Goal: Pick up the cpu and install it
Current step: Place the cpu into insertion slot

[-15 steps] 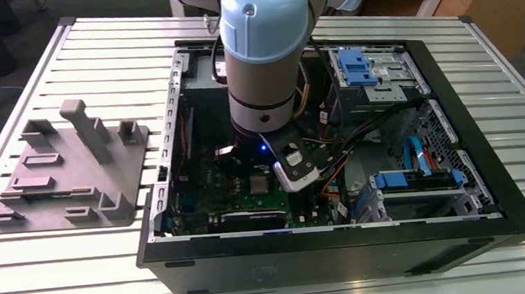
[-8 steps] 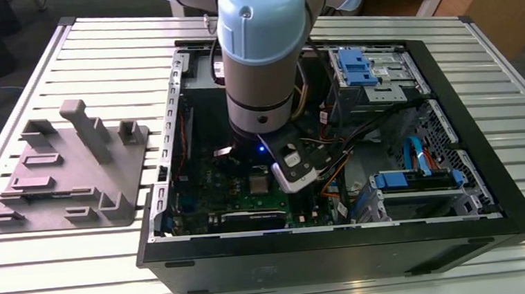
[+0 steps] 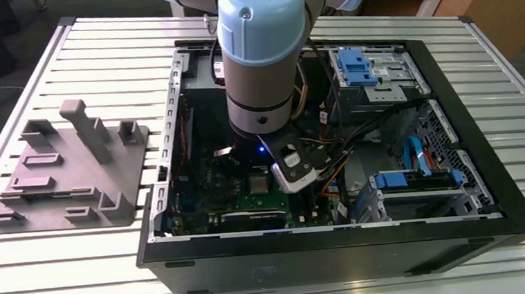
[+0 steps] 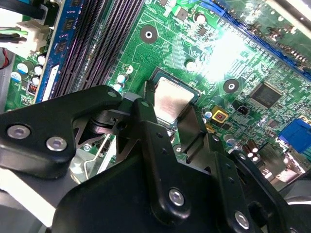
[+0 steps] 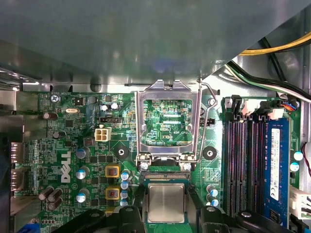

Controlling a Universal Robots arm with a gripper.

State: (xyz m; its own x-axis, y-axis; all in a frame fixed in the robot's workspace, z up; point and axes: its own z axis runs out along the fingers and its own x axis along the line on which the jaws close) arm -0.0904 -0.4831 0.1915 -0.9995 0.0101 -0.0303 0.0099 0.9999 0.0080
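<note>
While the arm (image 3: 256, 57) stands down inside the open black computer case (image 3: 344, 256), the gripper (image 5: 166, 209) sits low over the green motherboard (image 5: 92, 145). Its two black fingers (image 5: 137, 206) are drawn in against opposite edges of the cpu (image 5: 166, 204), pinching it between them. In both wrist views the cpu lies flat and level at the socket (image 4: 156, 74), silvery top up. Whether it is fully seated there I cannot tell.

In the first wrist view the hollow metal socket frame (image 5: 167, 92) is swung open just beyond the cpu, its wire lever (image 5: 210, 114) alongside. Dark memory slots (image 5: 245, 160) and a blue memory module (image 5: 276, 165) run beside it. The motherboard carries large white lettering (image 5: 65, 167) near its capacitors and small white print inside the open frame.

In the exterior view a grey plastic tray (image 3: 61, 178) with upright blocks rests on the slatted table (image 3: 68, 271), well apart from the case, toward the exterior view's left.
</note>
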